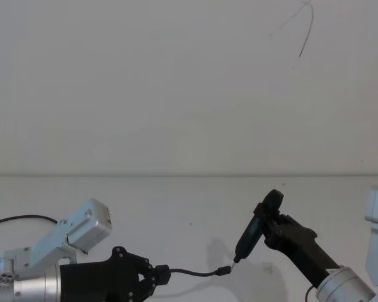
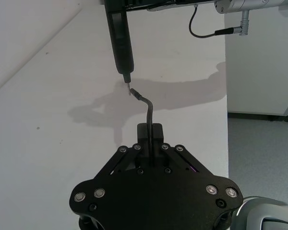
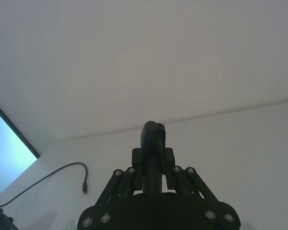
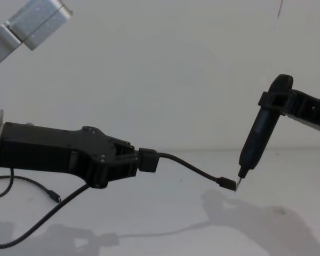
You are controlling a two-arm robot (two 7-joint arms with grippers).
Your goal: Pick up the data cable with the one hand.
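Cable lifted in my left end effector (image 4: pixel 141 160), clamped on the thin black data cable (image 4: pixel 189 166).

My right end effector (image 4: pixel 281 100), clamped on a slender black stick tool (image 4: pixel 258 137), meets the plug tip above the white bench (image 4: pixel 165 224); next I judge steadying is needed.

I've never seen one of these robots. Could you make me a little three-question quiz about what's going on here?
1. True or false: the left gripper is shut on the data cable.
2. What does the right gripper hold? A) a black stick-like device B) a cup C) nothing
3. Fill in: the cable's plug hangs above the white ____.

Key: 1 true; 2 A; 3 table.
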